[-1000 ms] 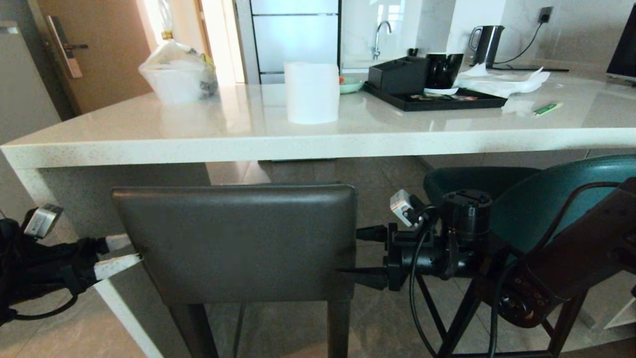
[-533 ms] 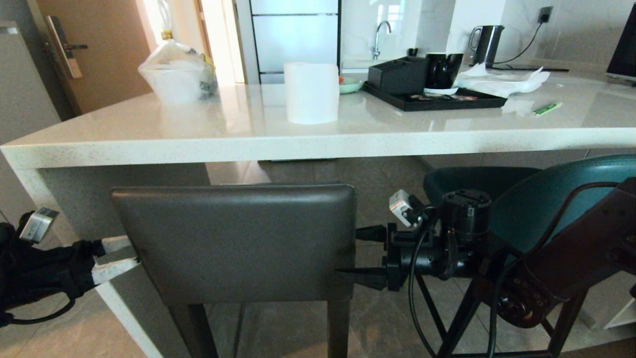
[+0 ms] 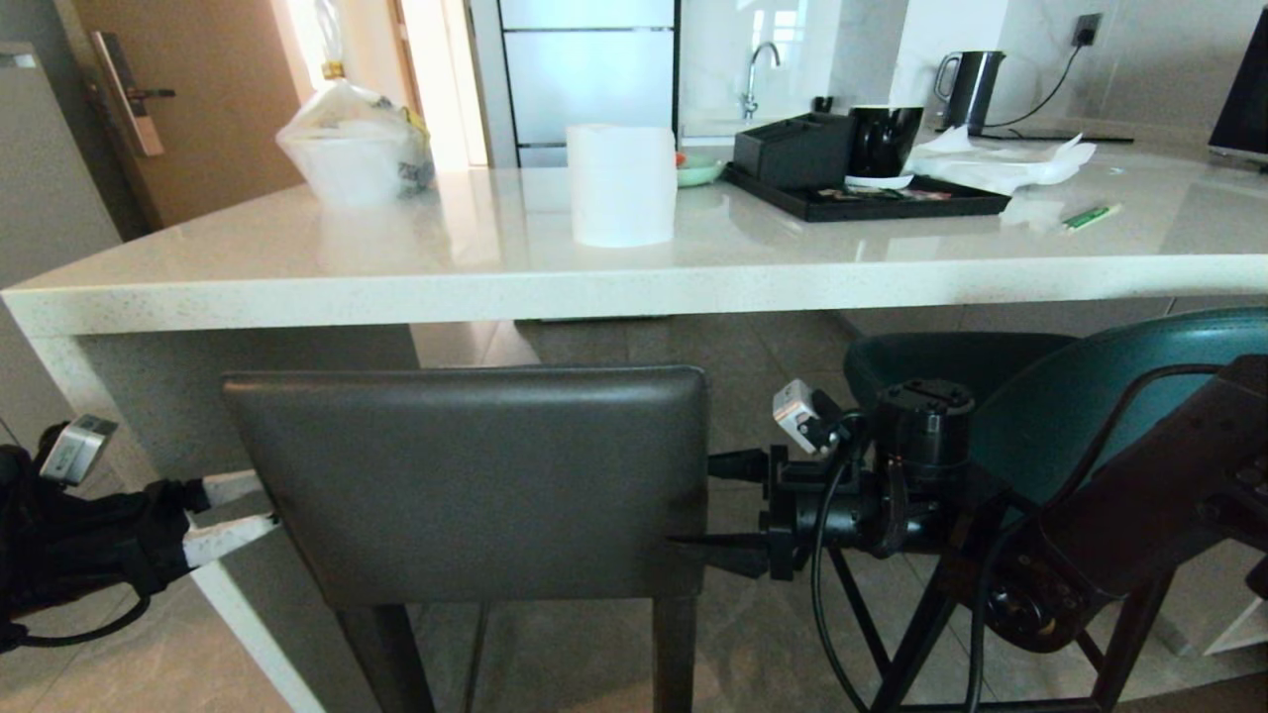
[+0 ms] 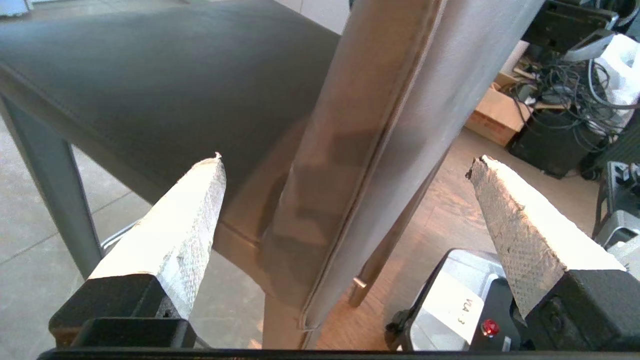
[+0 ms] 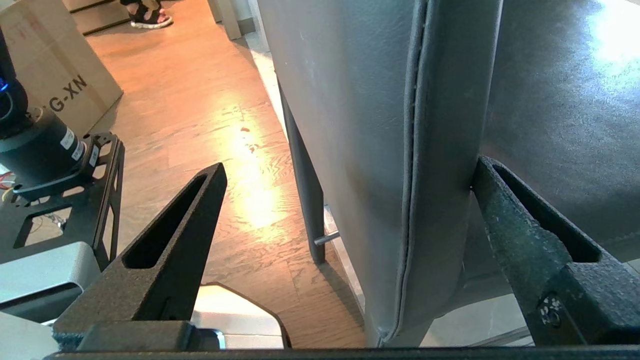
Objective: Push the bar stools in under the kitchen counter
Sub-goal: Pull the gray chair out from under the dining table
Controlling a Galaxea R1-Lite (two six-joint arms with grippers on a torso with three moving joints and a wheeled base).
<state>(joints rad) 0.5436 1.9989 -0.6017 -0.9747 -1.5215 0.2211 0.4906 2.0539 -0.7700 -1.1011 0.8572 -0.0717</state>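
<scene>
The grey bar stool (image 3: 466,485) stands right in front of me, its square back just below the kitchen counter's (image 3: 594,282) front edge. My left gripper (image 3: 233,507) is open, its white-padded fingers straddling the left edge of the grey back (image 4: 370,100) without gripping it. My right gripper (image 3: 733,505) is open too and straddles the back's right edge (image 5: 360,125); one black finger (image 5: 505,210) rests against its seat-side face. The teal bar stool (image 3: 1080,396) stands to the right behind my right arm, its seat partly under the counter.
On the counter stand a white paper roll (image 3: 621,183), a bagged container (image 3: 352,149), a black tray (image 3: 862,203) and a kettle (image 3: 971,89). The counter's white panel leg (image 3: 248,614) is by my left gripper. Behind are a cardboard box (image 5: 55,75) and a person's sandalled foot (image 5: 147,15).
</scene>
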